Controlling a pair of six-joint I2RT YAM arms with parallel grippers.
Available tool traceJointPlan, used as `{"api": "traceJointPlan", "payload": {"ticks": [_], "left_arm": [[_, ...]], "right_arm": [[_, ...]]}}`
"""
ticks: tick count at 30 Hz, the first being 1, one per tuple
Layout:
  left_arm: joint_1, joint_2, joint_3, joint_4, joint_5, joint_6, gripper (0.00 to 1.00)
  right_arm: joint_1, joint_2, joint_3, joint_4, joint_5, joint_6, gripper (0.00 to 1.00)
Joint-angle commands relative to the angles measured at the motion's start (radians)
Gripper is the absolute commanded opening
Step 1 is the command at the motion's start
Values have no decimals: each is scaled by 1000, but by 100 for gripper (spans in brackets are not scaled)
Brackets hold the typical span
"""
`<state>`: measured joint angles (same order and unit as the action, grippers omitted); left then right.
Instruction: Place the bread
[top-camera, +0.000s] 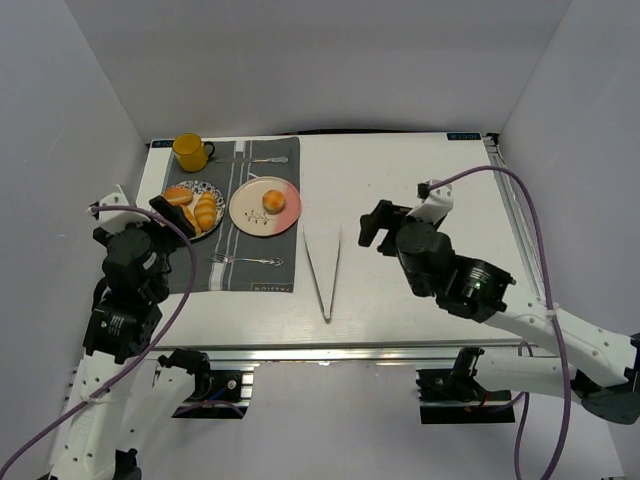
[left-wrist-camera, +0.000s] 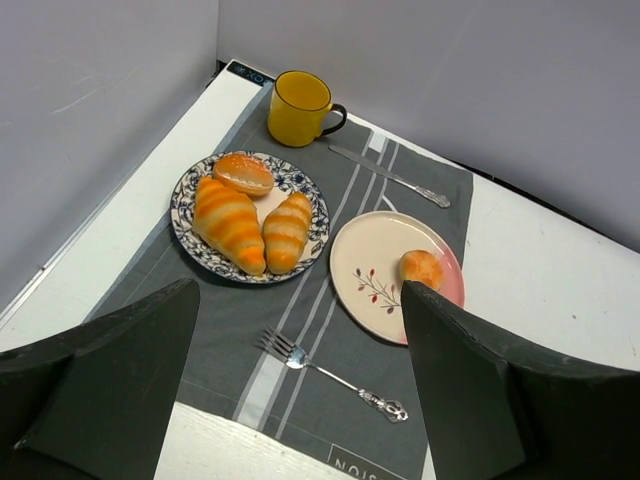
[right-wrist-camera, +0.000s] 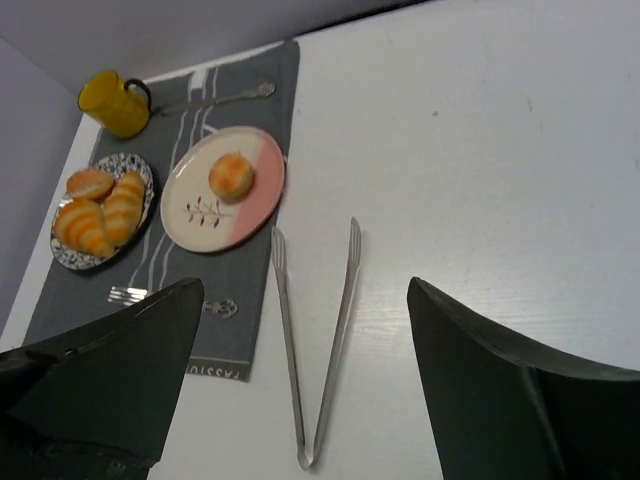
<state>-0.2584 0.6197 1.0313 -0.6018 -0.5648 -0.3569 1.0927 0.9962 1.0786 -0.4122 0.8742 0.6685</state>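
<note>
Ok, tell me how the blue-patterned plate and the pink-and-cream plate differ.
The blue-patterned plate has a dense blue rim pattern; the pink-and-cream plate is plain cream with a pink edge and a small sprig. The blue-patterned plate carries three golden rolls, the pink-and-cream plate only the round bread. Both are round and sit on the grey placemat.

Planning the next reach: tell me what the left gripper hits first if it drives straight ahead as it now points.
Probably the grey placemat, at or near the fork lying on it. The left gripper is open and nothing shows in between, though depth is unclear.
</note>
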Motion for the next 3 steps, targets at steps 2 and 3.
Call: {"api": "traceJointPlan", "payload": {"ticks": [2, 3], "left_arm": [[-4, -37, 7, 2, 8, -25, 92], [-4, -44, -14, 14, 8, -30, 92]], "right_arm": [[-13, -15, 33, 121, 144, -179, 89], [-16, -14, 50, 90, 196, -187, 90]]}}
